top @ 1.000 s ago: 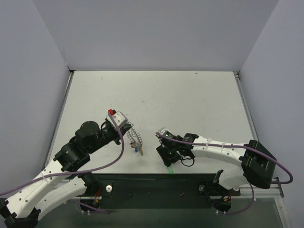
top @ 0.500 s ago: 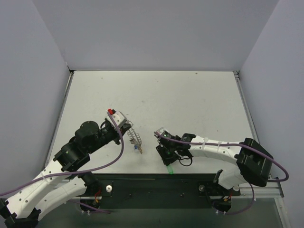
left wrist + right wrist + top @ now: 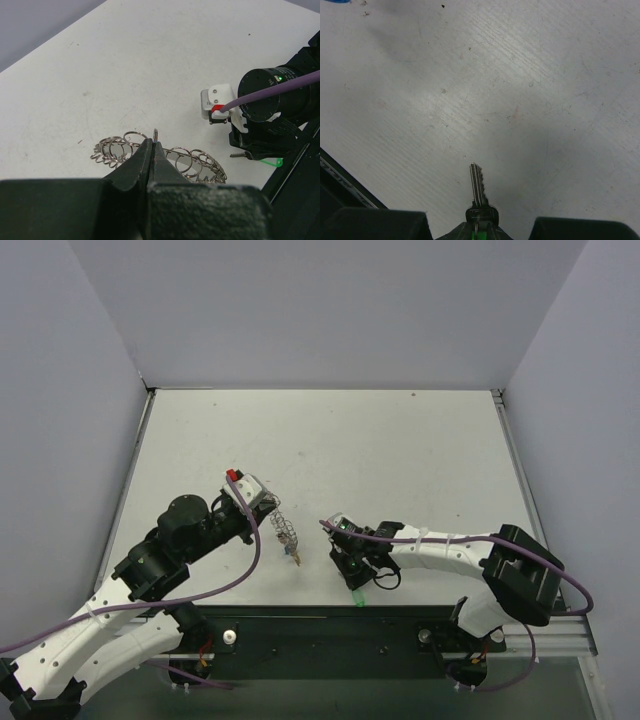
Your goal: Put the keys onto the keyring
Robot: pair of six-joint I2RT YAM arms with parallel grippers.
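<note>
— Where is the ring?

— Our left gripper is clamped shut on one loop of the ring, well above the table. We cannot tell whether the ring rests on it. It is silvery, a band of small wire coils. From above it reads as a long oval, with its long axis running from the left fingers toward the near edge.

— And the key?

— The key sits at the tips of our right gripper. Its green head is between the fingers and its plain metal blade sticks straight out ahead of them. The fingers stand close on either side of the head, but we cannot tell whether they pinch it.

— Which way does the ring lie from there?

— To that gripper's left, near but apart, with bare table between them. The right arm is the one at the key, so we judge that it carries the key leftward while the left arm holds the ring steady.

— Is the blade aimed at the ring?

— Not that we see. The right wrist view shows only table ahead of the blade, so we expect a turn first.
</note>
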